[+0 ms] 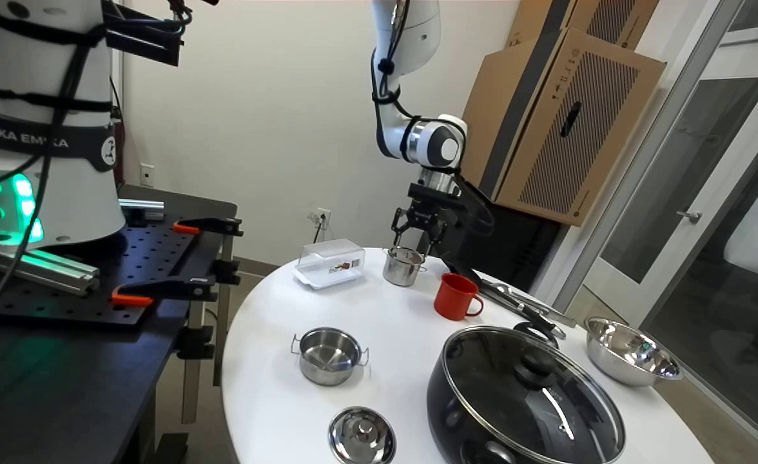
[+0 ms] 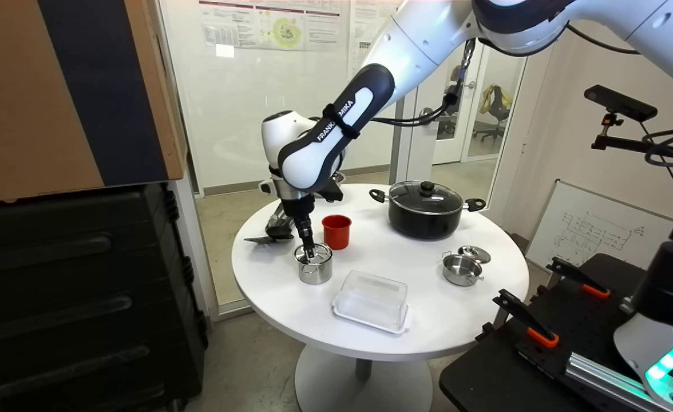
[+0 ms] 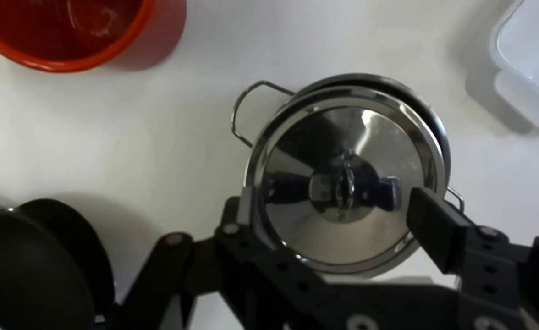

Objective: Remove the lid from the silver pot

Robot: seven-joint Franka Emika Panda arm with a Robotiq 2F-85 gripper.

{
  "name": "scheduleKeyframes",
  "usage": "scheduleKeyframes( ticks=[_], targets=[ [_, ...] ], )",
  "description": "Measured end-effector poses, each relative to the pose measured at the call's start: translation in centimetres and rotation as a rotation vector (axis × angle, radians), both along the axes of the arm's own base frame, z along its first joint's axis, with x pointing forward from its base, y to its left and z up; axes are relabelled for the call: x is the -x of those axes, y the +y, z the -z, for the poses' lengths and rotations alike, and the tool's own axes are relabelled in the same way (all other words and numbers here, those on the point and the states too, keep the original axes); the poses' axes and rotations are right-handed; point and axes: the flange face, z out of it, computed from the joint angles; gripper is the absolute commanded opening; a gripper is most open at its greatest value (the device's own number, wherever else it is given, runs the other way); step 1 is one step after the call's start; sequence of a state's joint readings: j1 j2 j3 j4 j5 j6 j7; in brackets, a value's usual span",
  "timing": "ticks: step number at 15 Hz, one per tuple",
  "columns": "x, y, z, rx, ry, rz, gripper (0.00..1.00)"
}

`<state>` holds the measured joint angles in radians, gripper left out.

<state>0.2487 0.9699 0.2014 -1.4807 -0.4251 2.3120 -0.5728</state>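
Gripper [image 3: 331, 206] low over the pot [image 2: 315, 272], its fingers [image 3: 437, 227] spread wide, one to each side of the knob [image 3: 348, 185] on the lid [image 3: 324, 160]. My wrist view shows a gap either side of that knob; whether a finger touches the lid's edge, I can't tell. Lid on the pot, mirror-bright, dark reflections across it. A dark crescent of pot shows past its upper-right edge in the wrist view. In an exterior view, pot upright on the white table [image 1: 276, 386], between red mug [image 1: 451, 298] and clear box [image 1: 329, 263].
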Motion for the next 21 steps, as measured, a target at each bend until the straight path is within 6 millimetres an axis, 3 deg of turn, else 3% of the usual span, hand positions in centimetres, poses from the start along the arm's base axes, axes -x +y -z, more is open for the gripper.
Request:
scheduleKeyframes(
  ticks=[6,7,17,21],
  targets=[
    [-0.5,-0.3,-0.3,-0.002,0.011,0.026,0.05],
    [-0.6,-0.3,-0.4,-0.002,0.013,0.029,0.02],
    [-0.8,-0.3,-0.8,-0.007,0.018,0.041,0.0],
    [-0.9,-0.6,-3.1,-0.021,-0.019,0.052,0.0]
  ],
)
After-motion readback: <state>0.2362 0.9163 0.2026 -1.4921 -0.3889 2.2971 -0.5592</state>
